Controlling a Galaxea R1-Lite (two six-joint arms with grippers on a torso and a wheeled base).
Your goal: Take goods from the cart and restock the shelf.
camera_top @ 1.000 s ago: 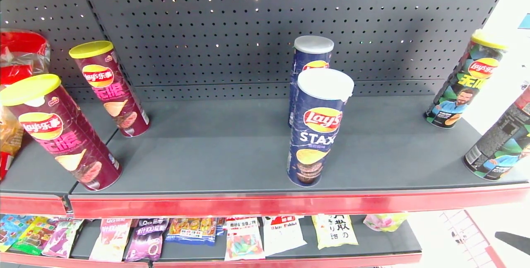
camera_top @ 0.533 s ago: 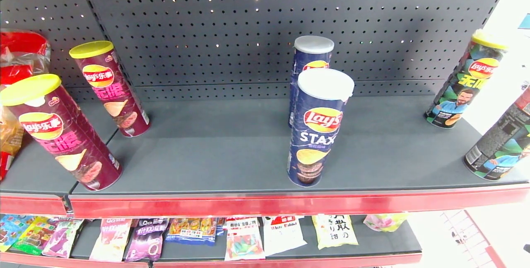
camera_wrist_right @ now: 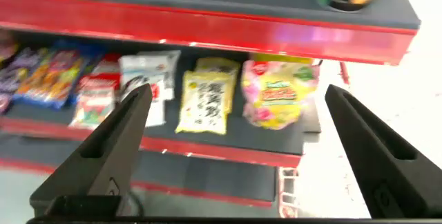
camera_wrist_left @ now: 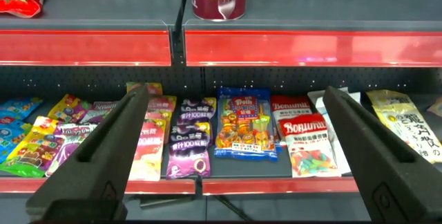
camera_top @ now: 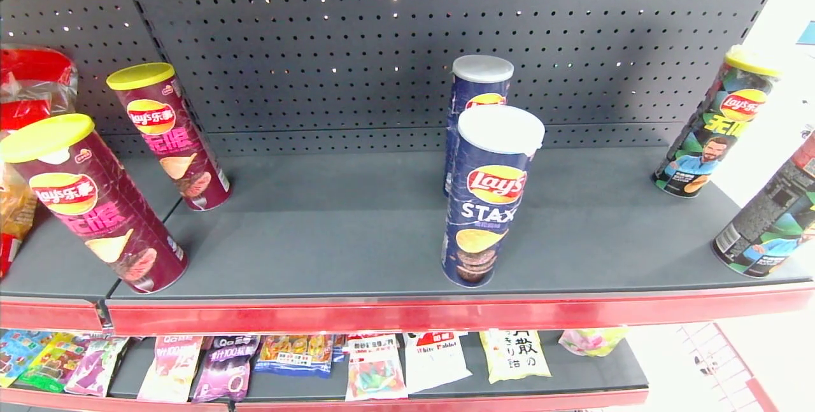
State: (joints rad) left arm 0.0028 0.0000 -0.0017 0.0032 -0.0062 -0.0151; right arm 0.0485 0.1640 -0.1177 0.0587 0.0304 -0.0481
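Standing on the grey shelf (camera_top: 356, 240): two navy chip cans (camera_top: 487, 208) at centre, two maroon cans (camera_top: 172, 138) left, two green cans (camera_top: 713, 132) right. Left pincer (camera_wrist_left: 236, 94) spread wide, empty, before the lower shelf (camera_wrist_left: 276, 184) and its snack packets (camera_wrist_left: 242, 124). Right pincer (camera_wrist_right: 238, 91) likewise wide, holding nothing.

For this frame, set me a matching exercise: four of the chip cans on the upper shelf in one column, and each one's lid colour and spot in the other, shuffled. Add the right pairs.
Column A
1. front maroon can
2. front navy can
3. rear navy can
4. green-and-black can

Column B
a. grey lid, near the pegboard, in the middle
b. white lid, near the front edge of the shelf, in the middle
c. yellow lid, front left
d. yellow lid, back right

Pairs: 1-c, 2-b, 3-a, 4-d
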